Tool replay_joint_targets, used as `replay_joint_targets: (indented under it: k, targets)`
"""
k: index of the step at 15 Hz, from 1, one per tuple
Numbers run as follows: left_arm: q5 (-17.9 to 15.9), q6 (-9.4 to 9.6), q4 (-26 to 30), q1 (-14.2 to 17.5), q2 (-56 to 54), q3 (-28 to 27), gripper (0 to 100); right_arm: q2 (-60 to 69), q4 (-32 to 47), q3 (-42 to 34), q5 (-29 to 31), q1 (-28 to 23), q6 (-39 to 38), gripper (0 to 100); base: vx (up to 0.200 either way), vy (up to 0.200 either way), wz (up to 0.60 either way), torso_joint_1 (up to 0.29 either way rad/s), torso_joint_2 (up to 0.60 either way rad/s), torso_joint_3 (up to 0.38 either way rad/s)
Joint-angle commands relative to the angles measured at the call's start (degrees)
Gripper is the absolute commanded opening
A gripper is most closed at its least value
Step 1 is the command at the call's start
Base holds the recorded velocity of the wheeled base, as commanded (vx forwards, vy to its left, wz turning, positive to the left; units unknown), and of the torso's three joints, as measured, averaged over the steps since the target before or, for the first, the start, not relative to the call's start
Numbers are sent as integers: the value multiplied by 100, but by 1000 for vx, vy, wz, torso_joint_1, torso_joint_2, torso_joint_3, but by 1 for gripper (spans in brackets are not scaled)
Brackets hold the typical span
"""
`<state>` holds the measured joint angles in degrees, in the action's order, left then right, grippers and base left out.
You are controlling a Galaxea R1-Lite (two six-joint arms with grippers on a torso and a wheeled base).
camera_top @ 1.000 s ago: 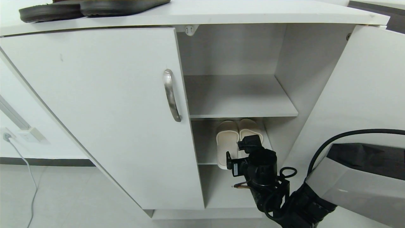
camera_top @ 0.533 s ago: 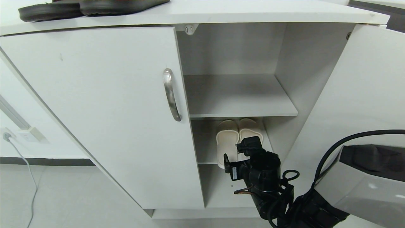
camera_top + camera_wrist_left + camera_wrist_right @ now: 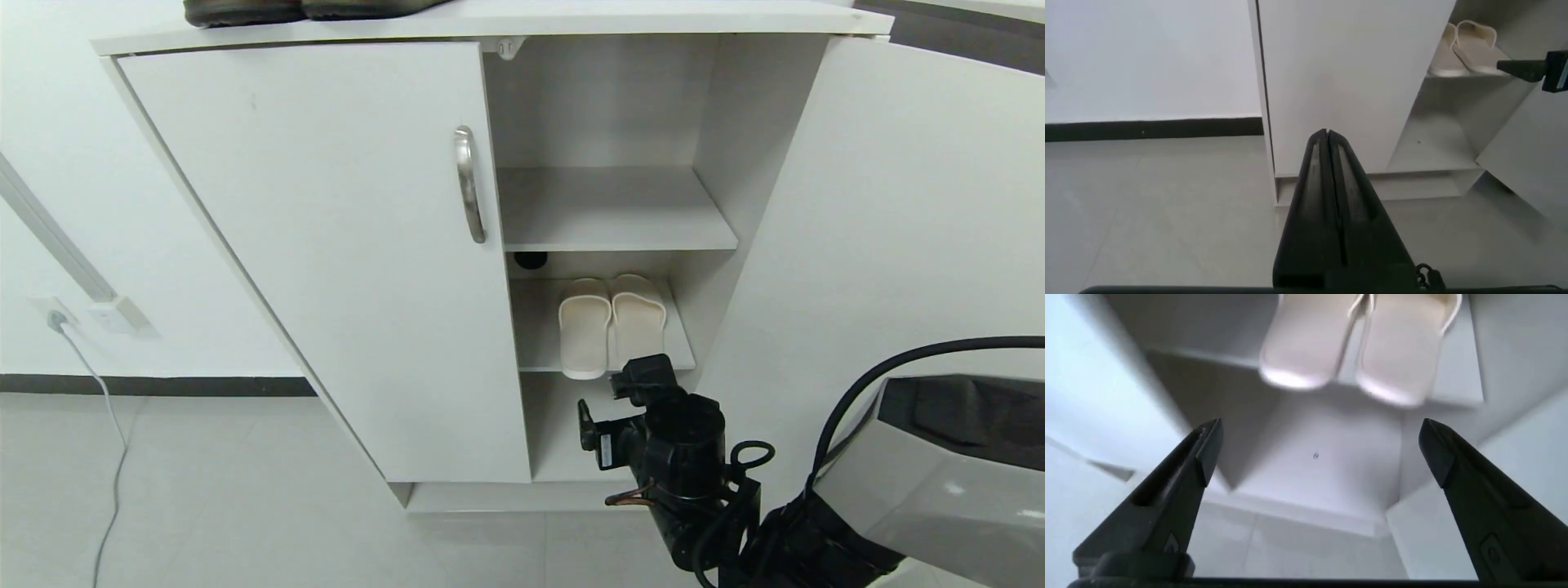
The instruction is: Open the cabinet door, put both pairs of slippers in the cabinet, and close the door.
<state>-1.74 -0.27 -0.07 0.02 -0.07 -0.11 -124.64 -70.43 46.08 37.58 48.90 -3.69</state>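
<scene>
A white cabinet [image 3: 506, 16] stands against the wall, its right-hand door [image 3: 898, 204] swung wide open and its left-hand door [image 3: 326, 245], fitted with a curved metal handle [image 3: 469, 184], shut over the other half. A pair of cream slippers [image 3: 611, 322] lies side by side on the middle shelf [image 3: 535, 327], toes toward the back, beneath a bare upper shelf [image 3: 612, 212]. A pair of dark slippers [image 3: 245, 10] sits on the cabinet's top, above the closed door.

The right gripper [image 3: 1320, 437] hangs before the bottom compartment [image 3: 563, 441], just below the front edge of the cream slippers' shelf, its fingers [image 3: 1176, 498] spread wide and holding nothing; the open door stands close at its outer side. The left gripper [image 3: 1327, 140] hovers low over the tiled floor [image 3: 245, 506], well back from the closed door, fingers pressed together and empty.

On the wall to the cabinet's left, a plug sits in a wall socket [image 3: 55, 317], its grey cable [image 3: 110, 482] trailing down across a dark skirting [image 3: 155, 385] to the floor.
</scene>
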Motion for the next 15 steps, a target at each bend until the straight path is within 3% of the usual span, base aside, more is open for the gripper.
replay_joint_targets:
  k: [1,12,15]
  targets:
    - [7,18,-1,6,7,2,0,10,2,6,3,-3,0,100,0,0,0,0,0,0]
    - [-10,-17,-1,6,7,-7,0,159,-15,-20,3,6,35,100,0,0,0,0,0,0]
    - [-10,-17,-1,6,7,-7,0,168,-15,-29,3,6,35,100,0,0,0,2,-1,149]
